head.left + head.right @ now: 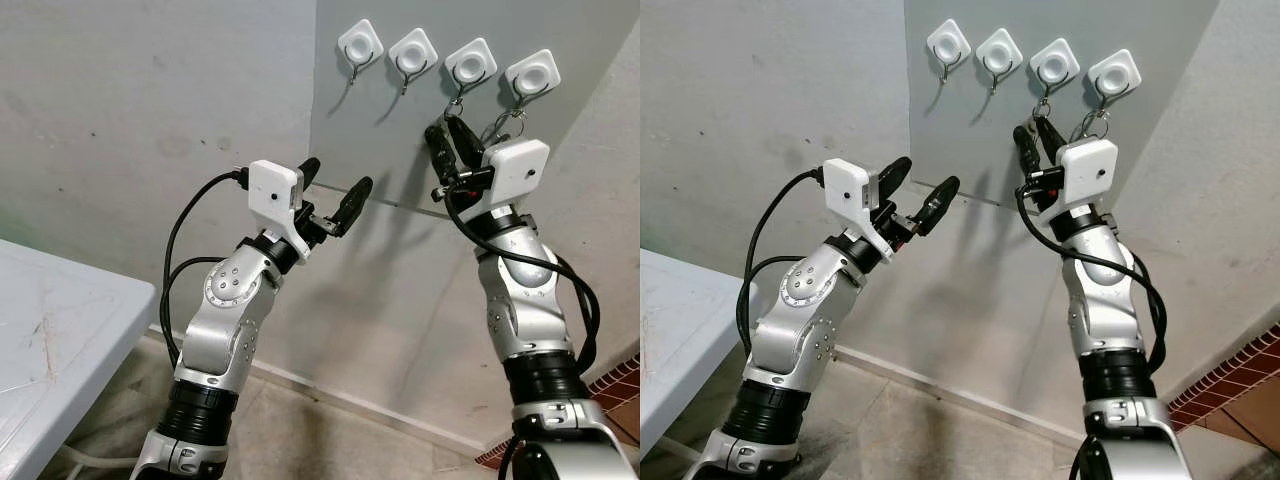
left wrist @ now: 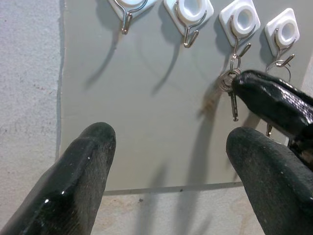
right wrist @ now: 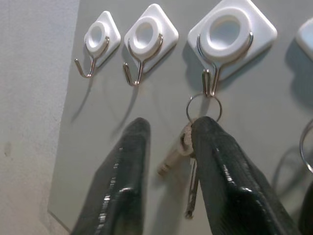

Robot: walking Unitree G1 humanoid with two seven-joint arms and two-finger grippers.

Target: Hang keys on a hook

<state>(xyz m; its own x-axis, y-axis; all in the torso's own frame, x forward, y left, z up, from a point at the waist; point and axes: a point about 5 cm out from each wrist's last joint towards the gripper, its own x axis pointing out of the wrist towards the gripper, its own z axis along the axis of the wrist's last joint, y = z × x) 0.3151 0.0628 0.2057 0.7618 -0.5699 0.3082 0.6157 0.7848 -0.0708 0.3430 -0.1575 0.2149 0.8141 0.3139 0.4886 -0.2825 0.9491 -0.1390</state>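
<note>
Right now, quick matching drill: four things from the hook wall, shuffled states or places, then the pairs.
Things:
1. leftmost hook
2. third hook from the left
3. left gripper
4. right gripper

States:
A. open, held away from the hooks, holding nothing
B. bare, nothing hanging
C. fingers apart, right at the hung keys
D. key ring looped over it

Pairs: 1-B, 2-D, 3-A, 4-C
</note>
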